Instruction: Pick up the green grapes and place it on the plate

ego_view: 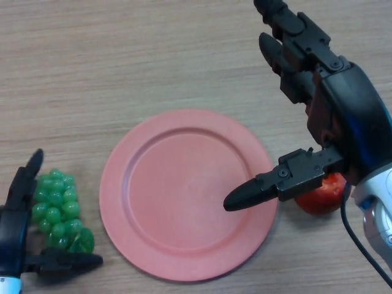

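The red fruit (pixel 323 193) beside the plate (pixel 184 257) lies partly hidden behind the right hand (pixel 331 104). The left hand (pixel 18 214) is cut off by the bottom-left corner, and its thumb covers the lower edge of the grapes (pixel 58 208).

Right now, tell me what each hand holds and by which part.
Nothing is held. The left hand is open beside the bunch of green plastic grapes, thumb under it, not closed. The right hand hovers open over the round pink plate.
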